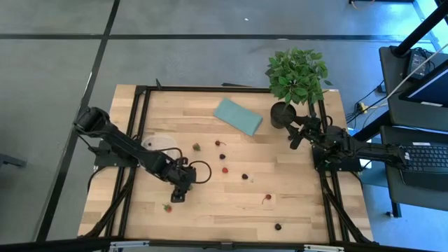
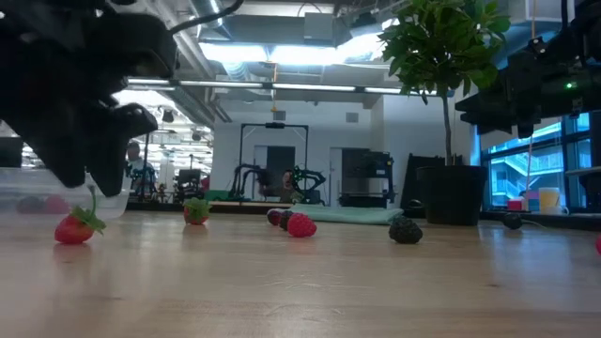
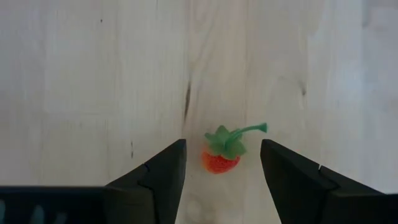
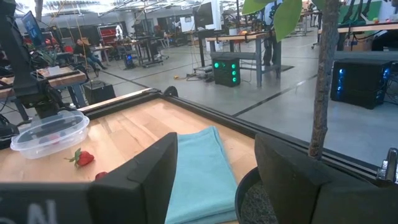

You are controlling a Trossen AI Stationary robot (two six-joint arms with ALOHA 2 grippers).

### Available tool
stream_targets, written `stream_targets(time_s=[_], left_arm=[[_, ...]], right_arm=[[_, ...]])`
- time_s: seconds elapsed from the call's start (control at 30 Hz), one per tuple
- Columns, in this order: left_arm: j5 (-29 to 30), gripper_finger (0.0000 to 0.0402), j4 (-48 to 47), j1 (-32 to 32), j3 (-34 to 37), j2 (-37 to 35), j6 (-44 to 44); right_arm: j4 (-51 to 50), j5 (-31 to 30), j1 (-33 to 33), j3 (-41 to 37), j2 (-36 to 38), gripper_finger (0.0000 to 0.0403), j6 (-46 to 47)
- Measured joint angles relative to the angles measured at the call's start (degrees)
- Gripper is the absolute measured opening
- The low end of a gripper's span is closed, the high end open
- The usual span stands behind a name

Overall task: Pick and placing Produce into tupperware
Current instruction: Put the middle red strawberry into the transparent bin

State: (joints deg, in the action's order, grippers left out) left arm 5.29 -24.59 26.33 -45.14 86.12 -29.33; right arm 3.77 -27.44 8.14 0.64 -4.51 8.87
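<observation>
Small red and dark berries lie scattered on the wooden table [image 1: 210, 210]. One red strawberry with a green top and stem [image 3: 221, 154] [image 1: 166, 207] [image 2: 75, 227] rests on the wood near the table's near-left part. My left gripper [image 3: 222, 149] [image 1: 180, 192] is open just above it, pointing down, one finger on either side, apart from it. The clear tupperware [image 1: 159, 143] [image 4: 50, 134] stands farther back on the left; something red shows dimly inside. My right gripper [image 4: 214, 180] [image 1: 297, 134] waits open at the right, beside the plant pot.
Other berries [image 1: 197, 147] lie at mid-table [image 1: 222, 156] [image 1: 245, 176], toward the near right [image 1: 267, 199] [image 1: 278, 227] and beside the tupperware. A teal pad [image 1: 238, 115] lies at the far middle. A potted plant [image 1: 294, 77] stands at the far right. Black frame rails [image 1: 136, 126] edge the table.
</observation>
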Motion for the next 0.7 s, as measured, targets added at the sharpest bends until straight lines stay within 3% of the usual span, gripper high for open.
stream_targets(time_s=[0.27, 0.7], left_arm=[[0.0, 0.0198, 0.3, 0.0, 0.0, 5.4, 1.3], [0.2, 0.0198, 0.9, 0.0, 0.0, 6.1, -3.2]], right_arm=[[0.0, 0.0, 0.0, 0.0, 0.0, 0.0217, -0.1], [0.0, 0.0, 0.0, 0.0, 0.0, 0.0217, -0.1]])
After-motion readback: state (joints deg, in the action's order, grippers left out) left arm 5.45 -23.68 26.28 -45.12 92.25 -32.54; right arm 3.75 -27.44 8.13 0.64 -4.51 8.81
